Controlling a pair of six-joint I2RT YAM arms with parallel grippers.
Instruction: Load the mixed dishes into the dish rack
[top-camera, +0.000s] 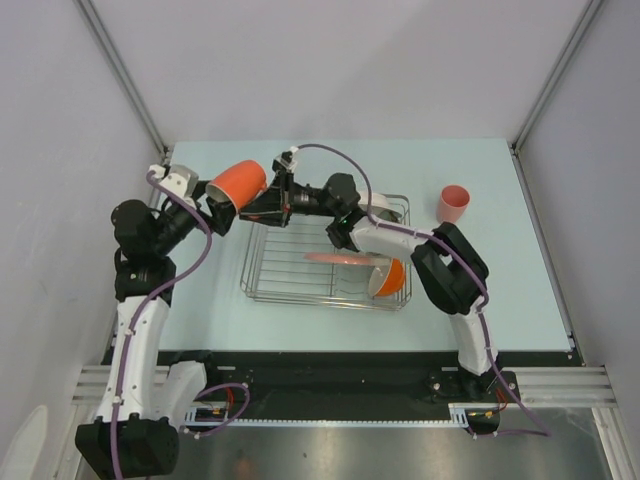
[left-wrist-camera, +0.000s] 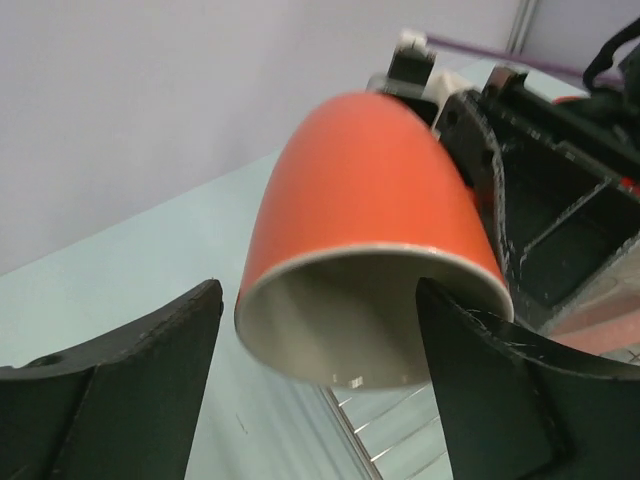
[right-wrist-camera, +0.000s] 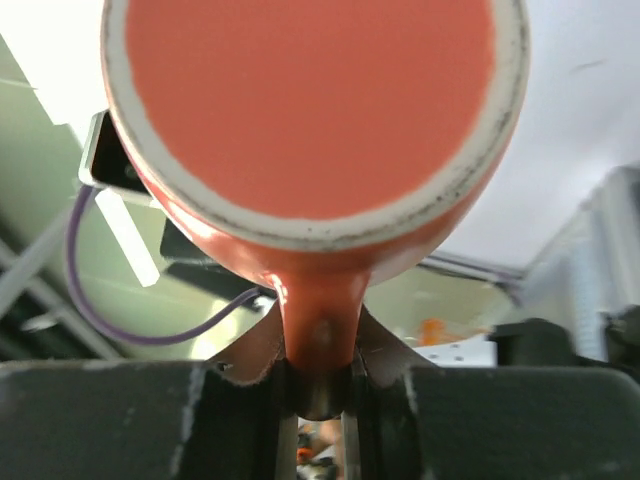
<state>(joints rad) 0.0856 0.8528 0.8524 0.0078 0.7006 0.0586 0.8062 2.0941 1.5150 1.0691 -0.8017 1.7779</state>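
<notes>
Now the orange mug is up in the air over the far left corner of the dish rack, lying on its side between the two arms. Its open mouth faces the left gripper and its flat base faces the right gripper.

The right gripper is pinching the mug by its handle: in the right wrist view the handle runs down from the mug's body and sits squeezed between the two dark fingers.

The left gripper is spread wide. In the left wrist view its fingers stand on either side of the mug's rim. The left finger is clearly apart from the mug, and the right finger sits at the rim's edge, though I cannot tell whether it touches.

Down in the rack a salmon-pink plate lies near the middle, and an orange bowl with a white inside leans on edge at the near right corner. A pale dish at the far right corner of the rack is mostly hidden by the right arm. A salmon-pink cup stands on the table to the right of the rack, apart from it
</notes>
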